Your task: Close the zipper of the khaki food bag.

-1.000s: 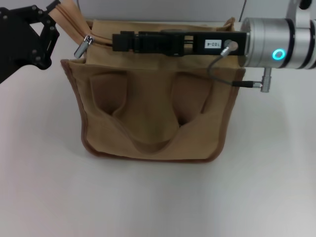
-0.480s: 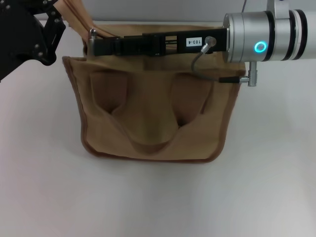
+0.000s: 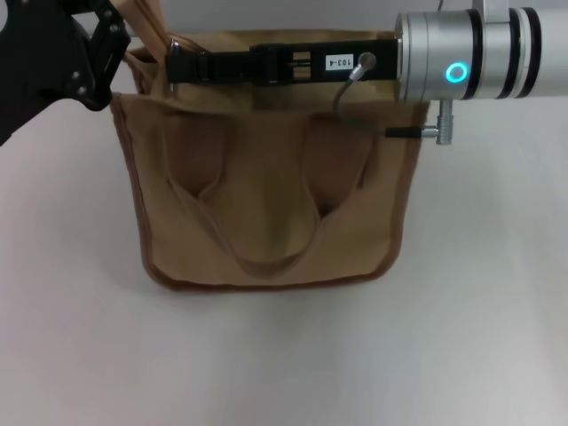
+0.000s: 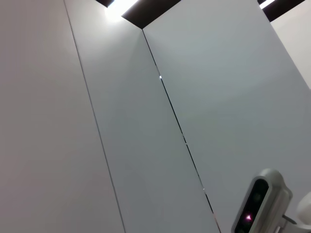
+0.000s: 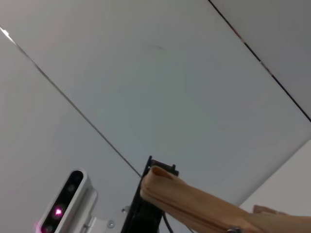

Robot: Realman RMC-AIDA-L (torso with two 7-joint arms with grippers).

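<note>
The khaki food bag (image 3: 266,204) stands in the middle of the white table, pockets and looped handle facing me. At its far left corner my left gripper (image 3: 114,27) is shut on a tan fabric strip (image 3: 140,19) of the bag's top, holding it up. My right gripper (image 3: 174,64) lies along the bag's top edge, its tip at the left end beside that strip. It covers the zipper, and the pull tab only just shows in the head view. The right wrist view shows the tan strip (image 5: 194,204), with a bit of silver metal (image 5: 234,229) at its lower end.
The white tabletop (image 3: 284,355) spreads in front of the bag and to both sides. My right arm's silver wrist (image 3: 479,62) and its cable (image 3: 390,131) hang over the bag's right corner. Both wrist views mostly show grey wall panels.
My right gripper has slid left along the bag's top to its left end. The silver pull tab seen earlier at that corner is now mostly hidden. The bag's top has shifted back slightly.
</note>
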